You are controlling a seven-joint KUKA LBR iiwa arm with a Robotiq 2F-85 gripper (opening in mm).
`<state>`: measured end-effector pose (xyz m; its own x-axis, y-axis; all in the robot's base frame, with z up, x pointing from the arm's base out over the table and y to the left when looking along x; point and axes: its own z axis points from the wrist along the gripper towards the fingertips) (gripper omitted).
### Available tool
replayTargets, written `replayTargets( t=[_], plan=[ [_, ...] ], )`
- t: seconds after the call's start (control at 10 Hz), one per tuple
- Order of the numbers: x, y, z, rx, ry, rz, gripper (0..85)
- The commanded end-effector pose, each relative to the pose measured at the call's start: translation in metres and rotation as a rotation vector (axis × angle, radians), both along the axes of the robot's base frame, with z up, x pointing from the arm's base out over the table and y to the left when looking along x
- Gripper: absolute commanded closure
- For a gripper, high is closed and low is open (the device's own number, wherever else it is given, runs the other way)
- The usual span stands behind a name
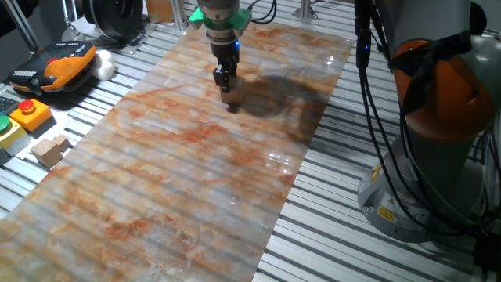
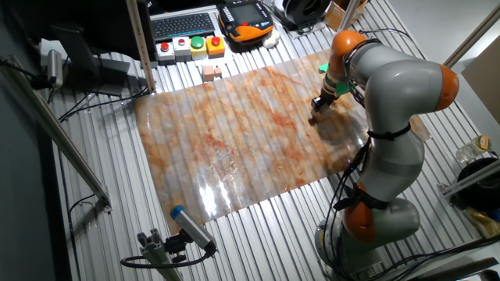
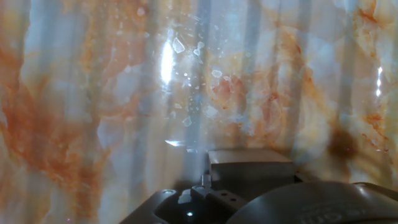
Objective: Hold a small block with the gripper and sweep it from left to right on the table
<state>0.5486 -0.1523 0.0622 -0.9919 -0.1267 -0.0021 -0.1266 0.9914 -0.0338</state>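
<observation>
In one fixed view the gripper [image 1: 228, 92] hangs straight down over the far end of the table [image 1: 156, 188], roughly midway between its long edges, its tip at or just above the glossy surface. The small block [image 1: 232, 99] shows only as a pale tan patch at the fingertips, so the jaws look clenched on it, though the contact itself is too small to make out. Off the table's left edge sit a pair of joined wooden blocks [image 1: 49, 150] on the metal slats.

In the other fixed view the gripper [image 2: 318, 113] is low near the table's [image 2: 180, 133] edge closest to the robot base; the block can just be told apart from the fingers here.

The hand view settles it best: a flat, pale block [image 3: 250, 165] sits right ahead of the gripper body, resting on or just above the table [image 3: 93, 93], apparently held between the jaws.

To sweep well, I judge the arm should keep the block's underside level on the surface, press lightly so it slides rather than chatters, and travel in one straight, steady line, stopping short of the table's edge.
</observation>
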Motion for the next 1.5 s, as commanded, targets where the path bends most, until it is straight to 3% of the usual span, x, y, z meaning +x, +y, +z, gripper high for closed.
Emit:
replayTargets(
  t=[0.0, 1.4],
  plan=[
    [0.0001, 0.001, 0.0, 0.0, 0.0, -0.001, 85.0],
    [0.0022, 0.017, -0.003, 0.0, 0.011, -0.021, 85.0]
  ],
)
